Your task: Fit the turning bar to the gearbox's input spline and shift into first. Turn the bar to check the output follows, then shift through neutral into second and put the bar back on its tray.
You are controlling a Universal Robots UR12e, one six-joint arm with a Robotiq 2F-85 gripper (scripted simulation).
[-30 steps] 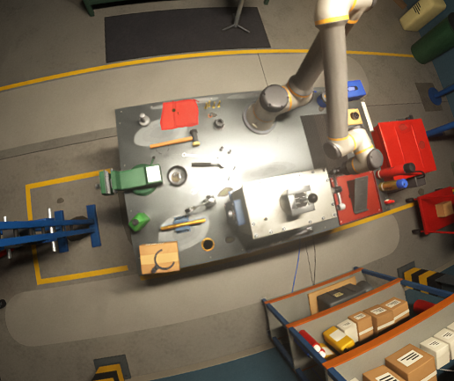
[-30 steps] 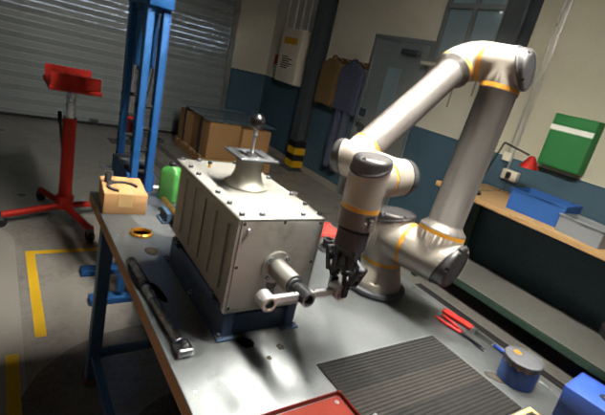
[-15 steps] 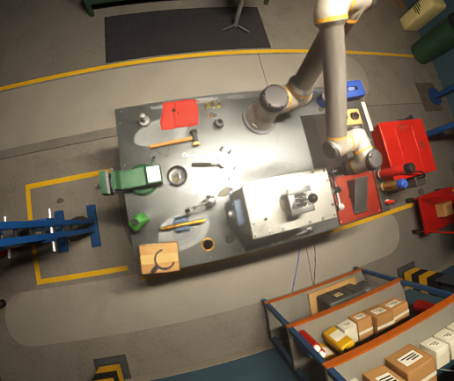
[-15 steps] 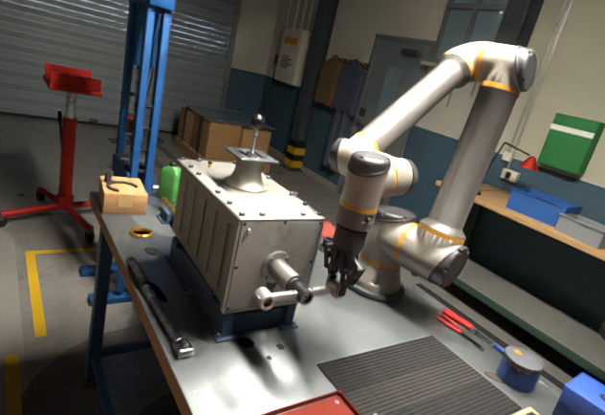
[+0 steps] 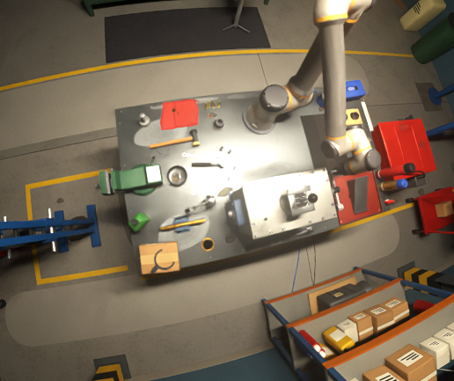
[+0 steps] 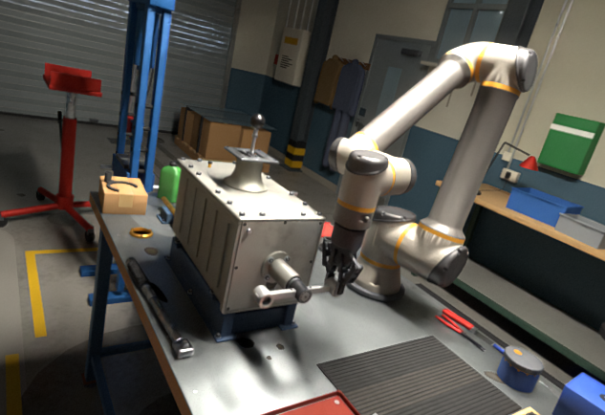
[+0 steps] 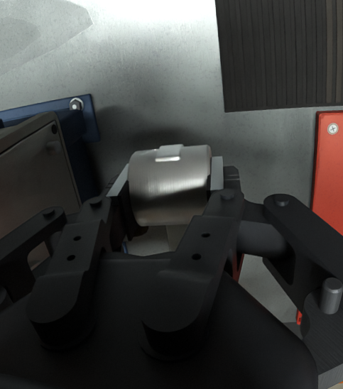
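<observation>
I hold the steel turning bar (image 6: 283, 293) (image 7: 169, 188) by one end in my closed gripper (image 6: 338, 284) (image 7: 167, 203). The bar lies roughly level in front of the gearbox (image 6: 244, 235) (image 5: 287, 207). Its middle sits at the tip of the input shaft (image 6: 286, 276), which sticks out of the gearbox's end face. I cannot tell whether the bar is seated on the spline. The shift lever (image 6: 255, 134) (image 5: 311, 198) with its black knob stands upright on the gearbox top. The red tray (image 5: 359, 192) (image 7: 339, 174) lies on the bench just beyond the gearbox end.
A ribbed black mat (image 6: 420, 377) (image 7: 292, 54) covers the bench near the tray. A long wrench (image 6: 158, 306) lies along the bench's front edge. A red toolbox (image 5: 404, 144) stands beside the tray. My arm's base (image 5: 261, 115) sits behind the gearbox.
</observation>
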